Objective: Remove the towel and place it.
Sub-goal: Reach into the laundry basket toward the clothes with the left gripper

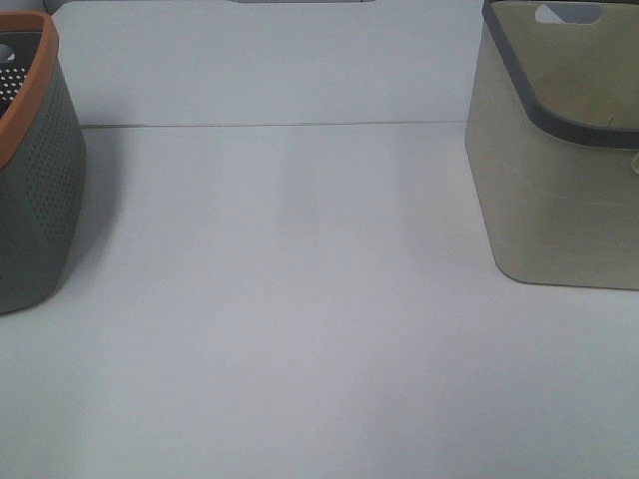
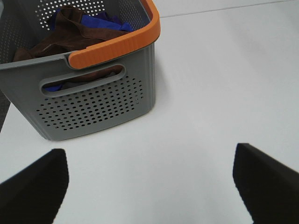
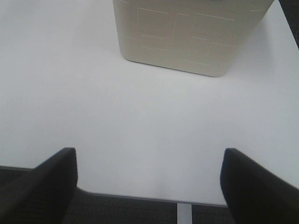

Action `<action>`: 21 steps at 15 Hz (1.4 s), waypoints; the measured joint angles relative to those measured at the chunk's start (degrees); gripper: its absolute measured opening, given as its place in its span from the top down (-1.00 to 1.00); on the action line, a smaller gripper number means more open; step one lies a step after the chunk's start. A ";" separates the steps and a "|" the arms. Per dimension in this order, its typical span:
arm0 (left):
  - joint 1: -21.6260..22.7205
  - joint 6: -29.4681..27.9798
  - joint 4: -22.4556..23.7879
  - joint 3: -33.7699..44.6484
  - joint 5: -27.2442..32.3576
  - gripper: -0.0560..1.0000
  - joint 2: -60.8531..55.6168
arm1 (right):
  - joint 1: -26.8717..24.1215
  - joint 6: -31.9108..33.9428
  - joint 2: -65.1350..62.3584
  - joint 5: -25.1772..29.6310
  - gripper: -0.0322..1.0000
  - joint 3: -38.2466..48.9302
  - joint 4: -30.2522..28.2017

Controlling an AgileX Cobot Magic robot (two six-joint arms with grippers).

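Note:
The reddish-brown towel (image 2: 70,35) lies crumpled inside the grey perforated basket with an orange rim (image 2: 93,100), on top of a blue cloth (image 2: 105,21). The same basket shows at the left edge of the exterior view (image 1: 35,190); the towel is hidden there. My left gripper (image 2: 154,186) is open and empty, above the table a short way in front of the basket. My right gripper (image 3: 149,186) is open and empty over the table's near edge, facing the beige bin (image 3: 191,37). Neither gripper shows in the exterior view.
The beige bin with a grey rim (image 1: 559,190) stands at the right of the white table (image 1: 300,299). A seam runs across the table's back part (image 1: 280,126). The table's front edge and dark floor (image 3: 131,210) show in the right wrist view.

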 joint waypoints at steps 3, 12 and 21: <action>0.00 0.00 0.00 0.00 0.00 -0.82 0.00 | 0.00 0.00 0.00 0.00 -0.48 0.00 0.00; 0.00 0.00 0.34 0.00 0.00 -0.84 0.00 | 0.00 0.00 0.00 0.00 -0.48 0.00 0.00; 0.00 0.00 1.26 0.00 0.00 -0.98 0.00 | 0.00 0.00 0.00 0.00 -0.48 0.00 0.00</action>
